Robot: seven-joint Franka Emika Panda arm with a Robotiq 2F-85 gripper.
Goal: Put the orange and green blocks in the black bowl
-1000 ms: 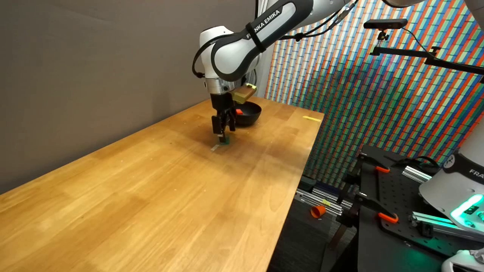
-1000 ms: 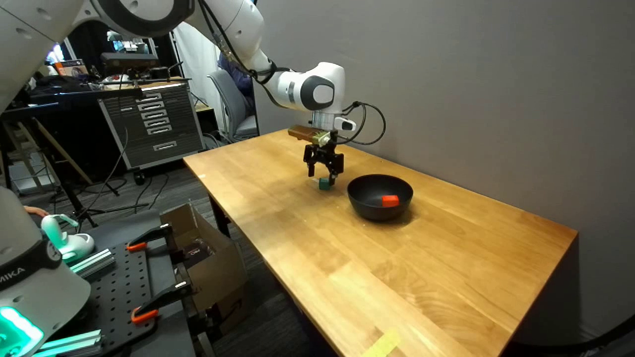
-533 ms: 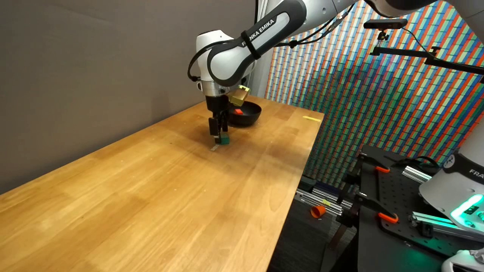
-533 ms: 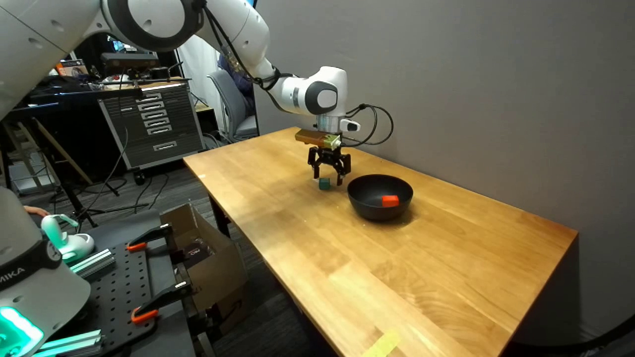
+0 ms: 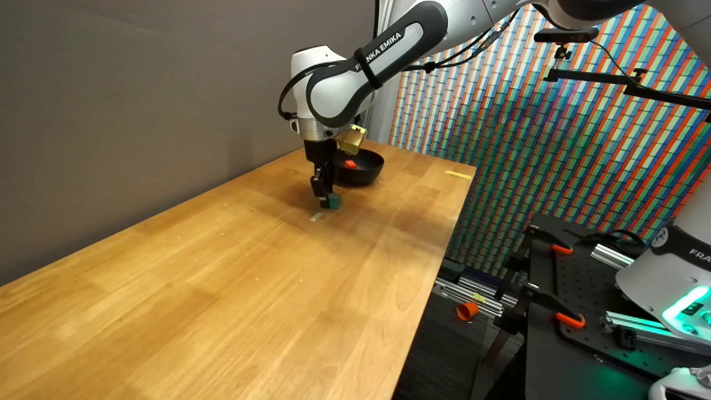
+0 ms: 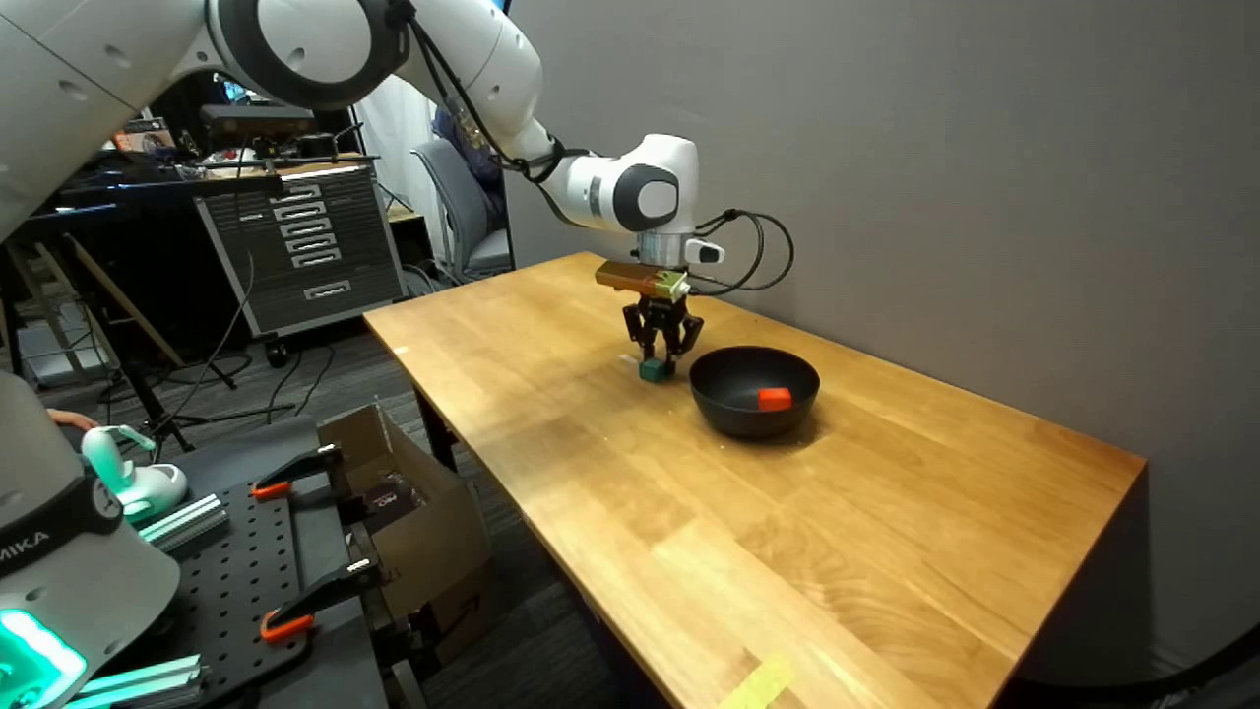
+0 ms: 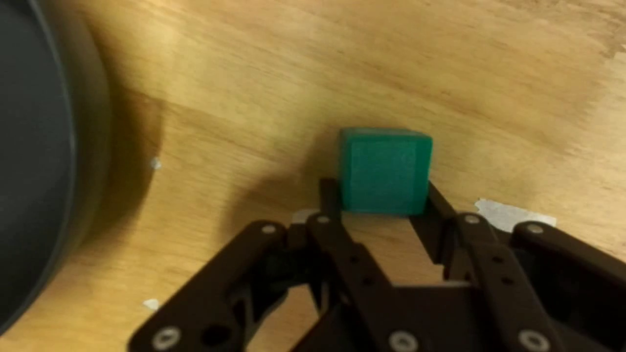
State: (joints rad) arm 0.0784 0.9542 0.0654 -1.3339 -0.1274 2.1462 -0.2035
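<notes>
At the left of an exterior view, the robot base shows the letters "MIKA", cut off by the frame edge. Next comes an open cardboard box, its dark contents too unclear to name. Farther right, the gripper has its jaws closed around the green block; whether the block touches the table or hangs just above, I cannot tell. Just to the right stands the black bowl with the orange block inside. In an exterior view, the forearm reads "NKA EMIKA" to the right of a black strap; farther right an orange cup, seen only here, lies tipped over below the table's level, and "FRA" appears on the base at the edge. The wrist view has the bowl's wall at the left, then, more plainly than elsewhere, both fingers touching opposite sides of the green block, and a pale strip to the right.
</notes>
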